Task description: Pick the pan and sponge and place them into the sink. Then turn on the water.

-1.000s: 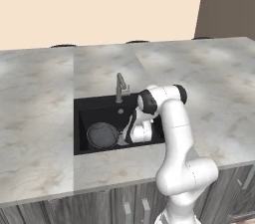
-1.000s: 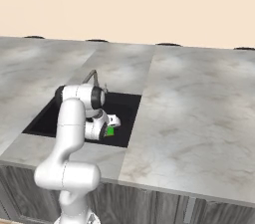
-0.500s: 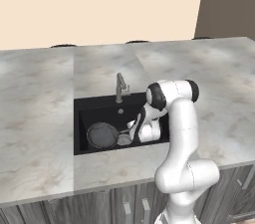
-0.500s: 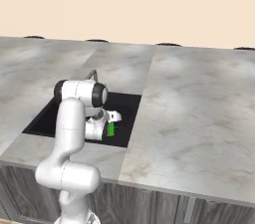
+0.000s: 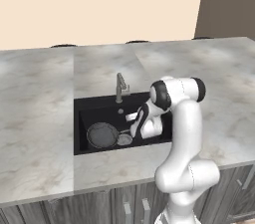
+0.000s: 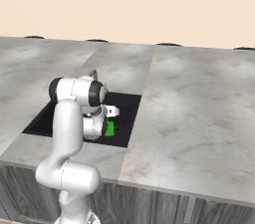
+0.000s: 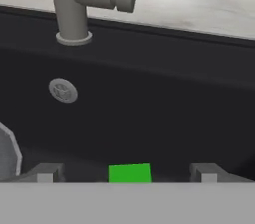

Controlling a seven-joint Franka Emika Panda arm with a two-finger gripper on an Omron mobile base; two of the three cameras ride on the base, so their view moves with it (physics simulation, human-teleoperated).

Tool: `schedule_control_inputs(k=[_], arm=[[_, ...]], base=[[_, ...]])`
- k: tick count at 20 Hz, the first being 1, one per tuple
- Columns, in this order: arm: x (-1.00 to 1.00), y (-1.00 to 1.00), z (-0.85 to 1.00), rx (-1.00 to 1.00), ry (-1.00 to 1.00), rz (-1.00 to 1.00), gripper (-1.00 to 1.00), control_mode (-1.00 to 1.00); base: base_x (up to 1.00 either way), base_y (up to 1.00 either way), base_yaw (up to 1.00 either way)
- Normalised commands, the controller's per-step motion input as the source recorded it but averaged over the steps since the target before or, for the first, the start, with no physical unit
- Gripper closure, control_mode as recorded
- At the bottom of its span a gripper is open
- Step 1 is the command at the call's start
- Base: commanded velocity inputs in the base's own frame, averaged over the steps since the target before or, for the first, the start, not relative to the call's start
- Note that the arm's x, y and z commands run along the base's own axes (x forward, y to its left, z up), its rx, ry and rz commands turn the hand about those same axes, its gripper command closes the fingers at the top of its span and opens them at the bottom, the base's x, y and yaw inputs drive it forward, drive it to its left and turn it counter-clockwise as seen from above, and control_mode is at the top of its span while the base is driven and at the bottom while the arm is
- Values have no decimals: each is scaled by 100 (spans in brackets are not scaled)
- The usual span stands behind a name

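Observation:
The black sink [image 5: 99, 113] holds the grey pan [image 5: 102, 135] on its left floor; the pan's rim [image 7: 7, 156] shows at the left edge of the hand view. The green sponge [image 7: 130, 173] lies on the sink floor [image 7: 149, 98], straight below my gripper [image 7: 127, 174]. The jaws stand open, one fingertip on each side of the sponge and apart from it. From the right base view the sponge [image 6: 110, 128] sits just beside my hand inside the basin [image 6: 127, 106]. No water is in view at the grey faucet [image 7: 74, 4].
The faucet [image 5: 120, 87] rises from the back rim, with the round silver drain [image 7: 63, 90] below it. Grey marble counter [image 5: 40, 118] surrounds the basin on all sides. My forearm hangs over the sink's right half.
The elbow has swung to the right and the hand has shifted slightly inside the basin. The sponge still shows beside the hand. The jaws have stayed wide.

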Motion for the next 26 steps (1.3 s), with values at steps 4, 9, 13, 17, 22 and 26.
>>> schedule_control_inputs(k=[4, 9, 13, 17, 22, 26], arm=[[1, 0, 33, 4, 0, 0, -100, -100], [20, -1, 21, 0, 0, 0, -100, -100], [17, -6, 30, 6, 0, 0, -100, -100], [0, -14, 49, 17, 0, 0, -100, -100], [9, -14, 32, 18, 0, 0, -100, -100], [21, -23, 16, 8, 0, 0, -100, -100]], base=[[0, 0, 0], [0, 0, 0], [0, 0, 0], [0, 0, 0], [0, 0, 0], [0, 0, 0]])
